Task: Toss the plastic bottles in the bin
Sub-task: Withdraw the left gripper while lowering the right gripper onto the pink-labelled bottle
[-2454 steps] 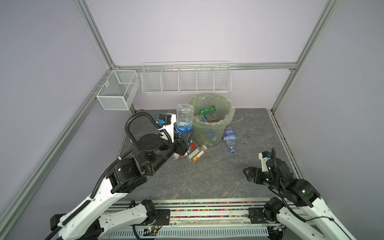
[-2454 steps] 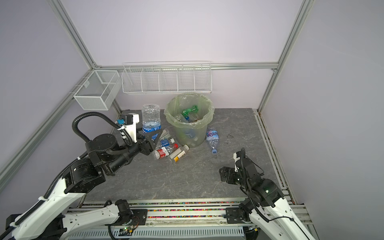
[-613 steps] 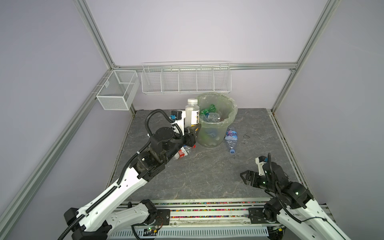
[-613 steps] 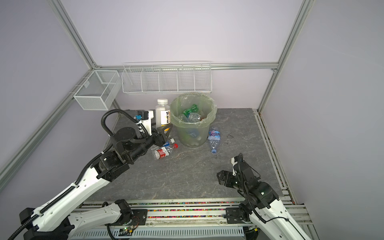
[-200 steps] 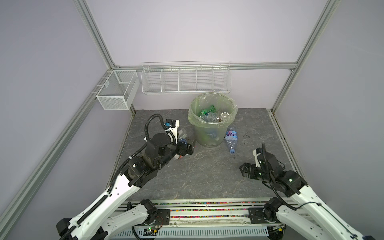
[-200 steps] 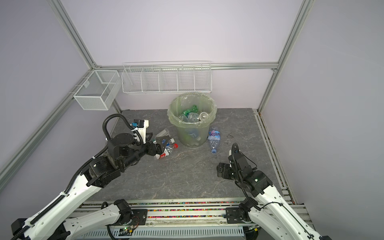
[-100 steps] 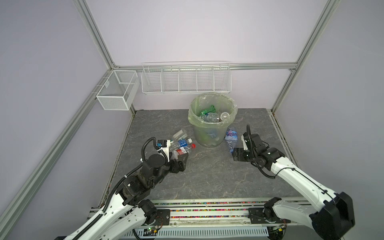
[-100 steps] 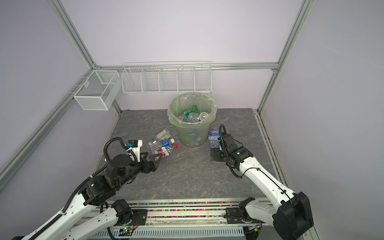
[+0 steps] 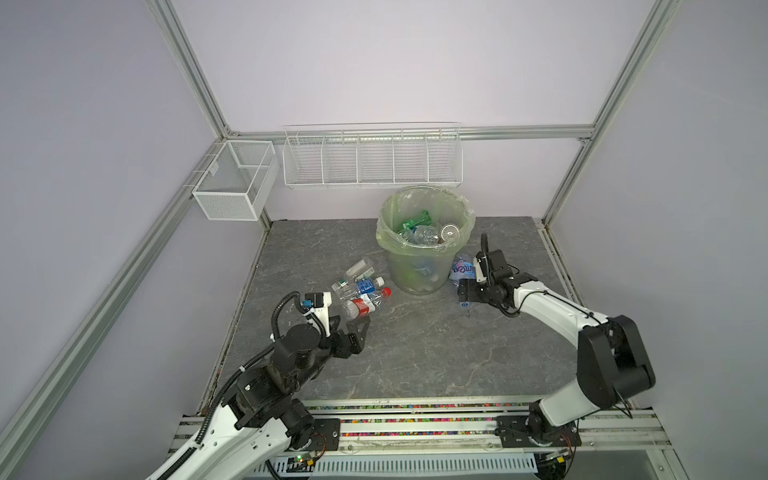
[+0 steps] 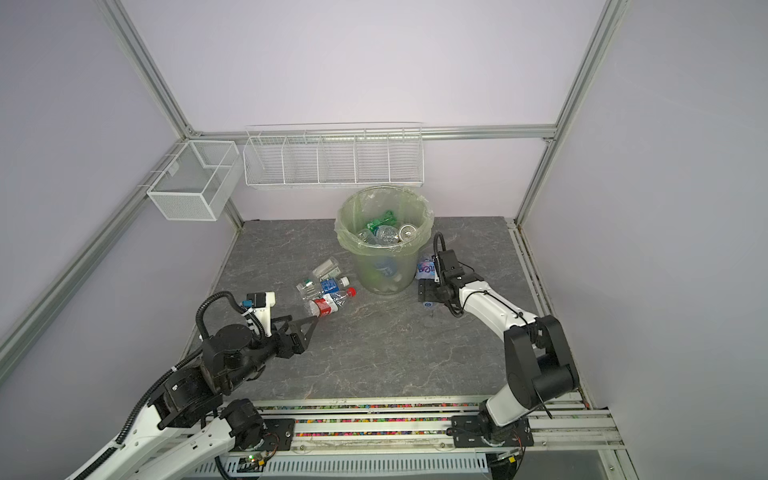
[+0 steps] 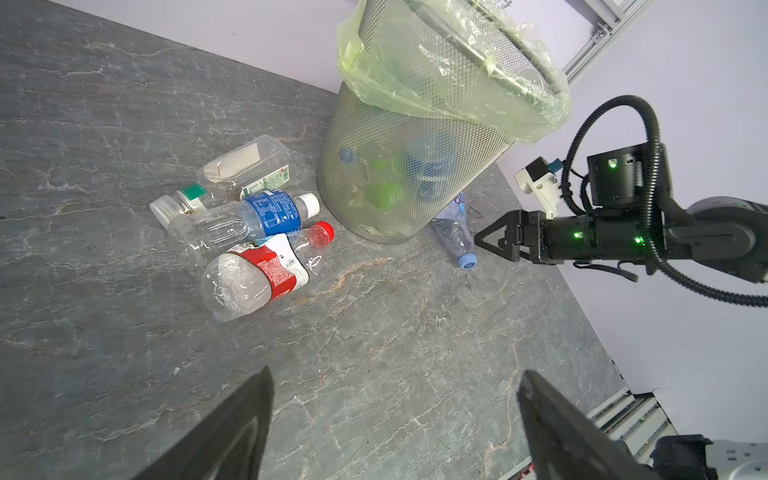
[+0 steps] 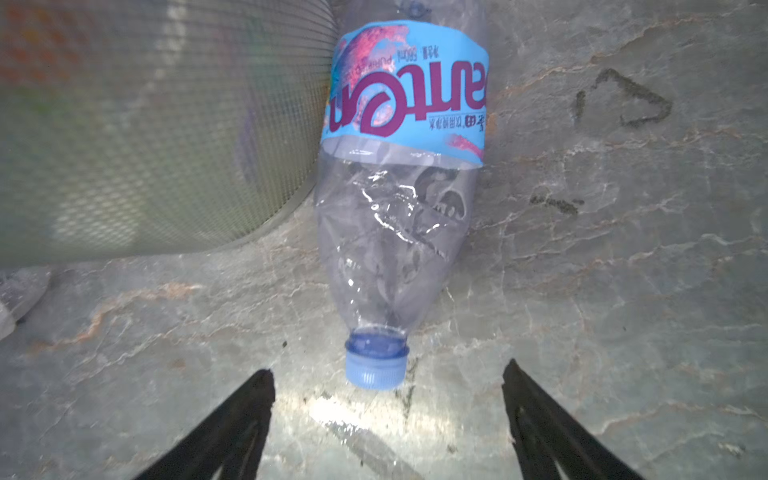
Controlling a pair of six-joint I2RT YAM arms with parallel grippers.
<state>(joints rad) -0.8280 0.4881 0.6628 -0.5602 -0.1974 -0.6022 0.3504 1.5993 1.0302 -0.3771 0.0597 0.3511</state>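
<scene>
The right gripper (image 9: 465, 296) has reached forward and now sits low, jaws wide and empty, just short of the blue cap of the crushed clear plastic bottle with a sky-blue label (image 12: 399, 166), which lies against the foot of the round pale green bag-lined bin (image 9: 415, 276). The left gripper (image 10: 300, 323) has backed away from the four clear plastic bottles (image 11: 249, 232) on the bin's other side, also spread open and empty. The next pickup looks to be the right arm's.

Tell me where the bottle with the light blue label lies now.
In both top views the bottle with the light blue label lies on its side just right of the bin, cap toward the open right tool.
</scene>
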